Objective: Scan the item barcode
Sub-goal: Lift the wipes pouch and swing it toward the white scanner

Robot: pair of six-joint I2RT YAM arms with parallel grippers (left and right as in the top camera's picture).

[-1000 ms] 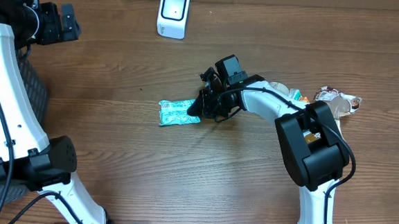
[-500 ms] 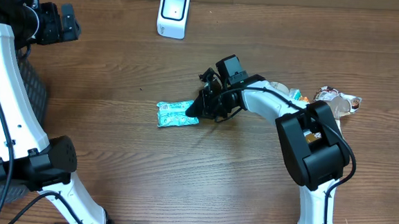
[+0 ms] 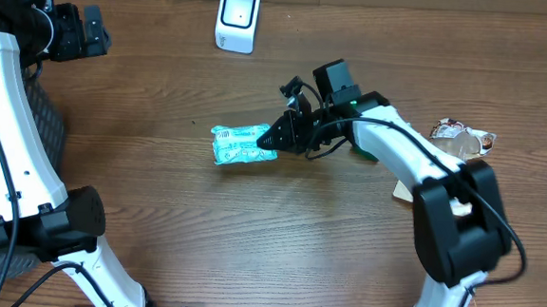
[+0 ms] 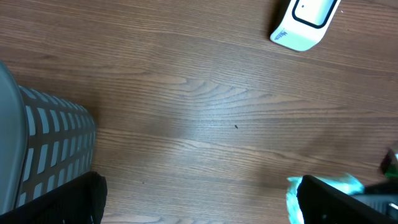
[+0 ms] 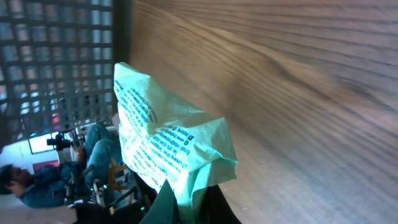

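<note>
The item is a teal plastic packet (image 3: pixel 236 144) with blue print. My right gripper (image 3: pixel 273 136) is shut on its right end and holds it well off the wood, near the middle of the table. In the right wrist view the packet (image 5: pixel 166 140) stands up out of the closed right gripper (image 5: pixel 189 205). A small barcode shows near its left end in the overhead view. The white scanner (image 3: pixel 237 19) stands at the back, well beyond the packet. My left gripper (image 3: pixel 72 32) hovers open at the far left; its view catches the scanner (image 4: pixel 305 22) and a sliver of the packet (image 4: pixel 293 194).
A grey mesh basket (image 3: pixel 42 130) stands at the left edge, also in the left wrist view (image 4: pixel 50 149). More wrapped packets (image 3: pixel 463 138) lie to the right, behind the right arm. A black cable loops beside the right wrist.
The right gripper has lifted the packet and carried it slightly left and toward the back. The right arm's elbow has swung to the right. The left arm has not moved.
</note>
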